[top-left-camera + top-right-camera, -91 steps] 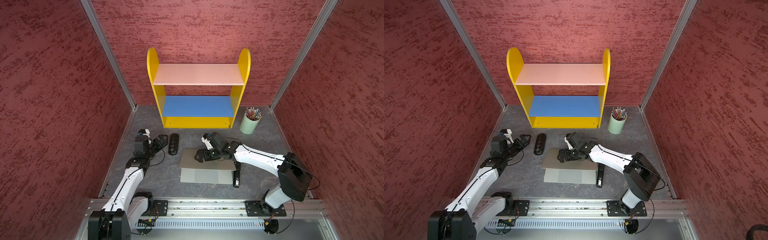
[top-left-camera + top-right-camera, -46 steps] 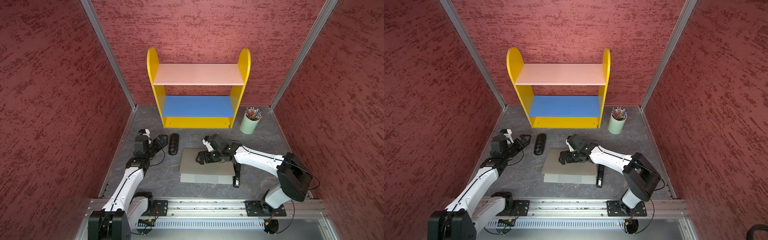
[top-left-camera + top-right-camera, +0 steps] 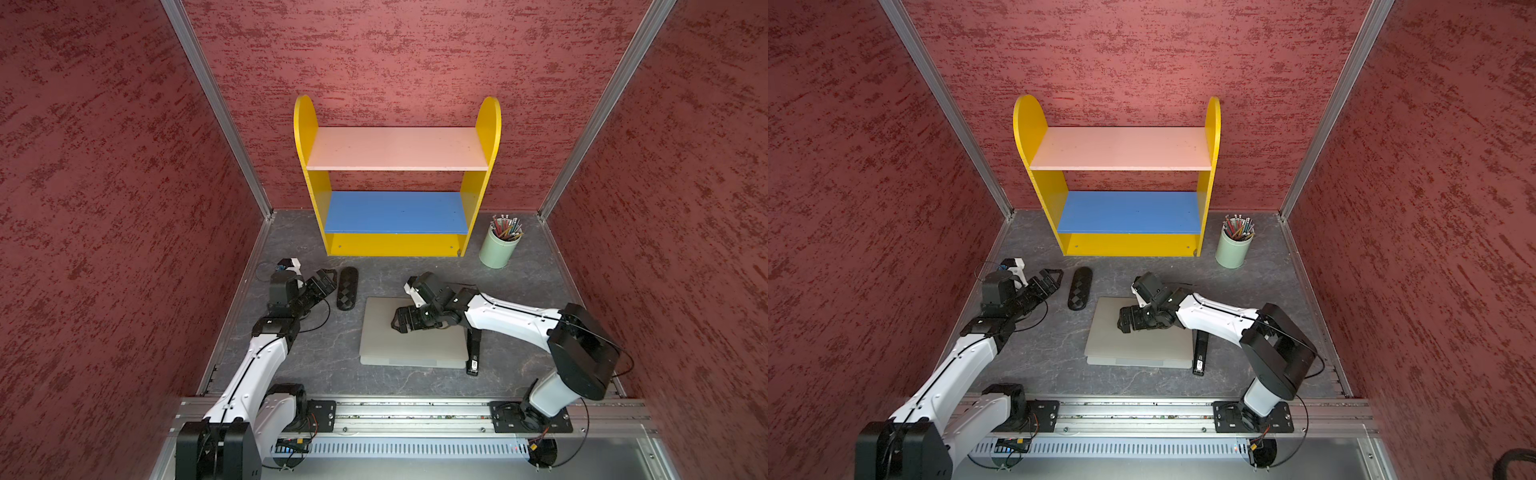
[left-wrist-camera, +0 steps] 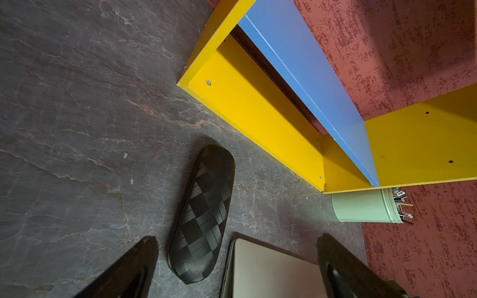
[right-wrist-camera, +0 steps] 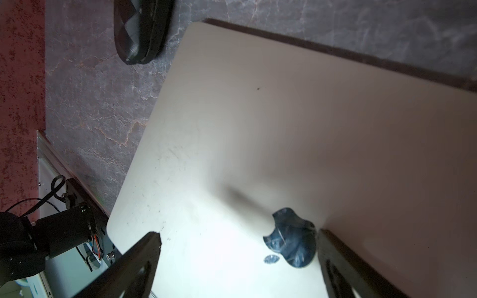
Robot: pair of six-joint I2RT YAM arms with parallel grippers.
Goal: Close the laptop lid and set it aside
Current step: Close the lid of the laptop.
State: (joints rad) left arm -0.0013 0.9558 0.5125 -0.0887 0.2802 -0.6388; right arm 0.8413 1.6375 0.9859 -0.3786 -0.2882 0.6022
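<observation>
Logo (image 5: 291, 237) on the laptop lid (image 5: 258, 116) — seen from right wrist only.

Even light, glare on laptop lid (image 5: 271, 154)

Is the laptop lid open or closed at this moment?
Shut or nearly so: the laptop lid lies flat, with no keyboard or screen showing. Whether a thin gap remains, I cannot tell.

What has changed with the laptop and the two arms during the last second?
The laptop lid came down toward the base and now lies nearly flat; only a thin strip of base shows in front. The open right end effector followed it down. Nothing was grasped or released. The left end effector, black case, stapler and pencil cup stayed put.
</observation>
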